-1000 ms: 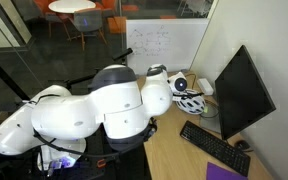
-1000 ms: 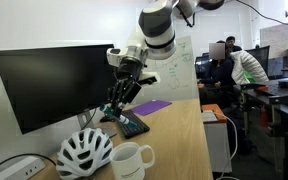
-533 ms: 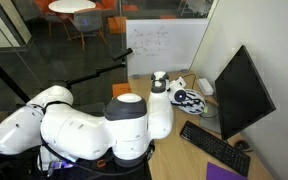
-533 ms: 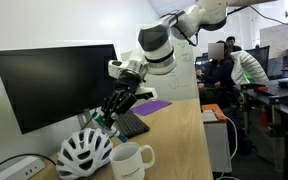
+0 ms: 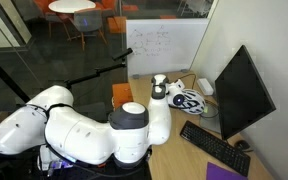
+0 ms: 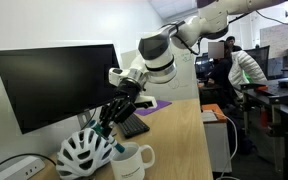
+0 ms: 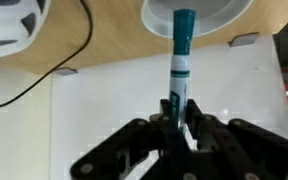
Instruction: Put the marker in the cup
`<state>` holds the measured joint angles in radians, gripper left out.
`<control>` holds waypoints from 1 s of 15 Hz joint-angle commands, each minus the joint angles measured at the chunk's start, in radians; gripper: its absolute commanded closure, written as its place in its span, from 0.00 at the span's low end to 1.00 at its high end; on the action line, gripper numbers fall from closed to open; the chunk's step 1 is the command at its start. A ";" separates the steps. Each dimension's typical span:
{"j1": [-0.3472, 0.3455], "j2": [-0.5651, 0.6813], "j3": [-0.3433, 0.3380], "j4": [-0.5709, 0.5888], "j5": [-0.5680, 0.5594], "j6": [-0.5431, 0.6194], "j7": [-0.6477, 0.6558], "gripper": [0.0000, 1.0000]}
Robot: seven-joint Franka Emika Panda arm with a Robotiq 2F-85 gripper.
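The hand (image 7: 180, 120), closed tight on the teal marker (image 7: 182, 55), holds it tip-first, apparently just over the white cup (image 7: 224, 14), so centre the tip above the mouth and lower before letting go.

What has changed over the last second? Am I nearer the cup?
The gripper, shut on the marker, has come down toward the cup; the wrist view puts the marker tip at the cup's mouth. Cup, helmet, keyboard and monitor stayed put.
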<state>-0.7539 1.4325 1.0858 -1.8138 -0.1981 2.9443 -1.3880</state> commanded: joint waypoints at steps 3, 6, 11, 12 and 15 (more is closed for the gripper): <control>-0.020 0.059 0.010 0.025 -0.015 -0.037 -0.018 0.95; -0.020 0.033 -0.003 0.002 0.076 -0.038 -0.074 0.95; -0.004 0.034 -0.037 0.015 0.022 -0.032 -0.043 0.46; -0.004 0.030 -0.040 0.011 0.015 -0.024 -0.033 0.40; 0.020 -0.042 -0.063 -0.018 0.016 0.017 0.025 0.18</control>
<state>-0.7588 1.4635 1.0486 -1.8045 -0.1781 2.9253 -1.4260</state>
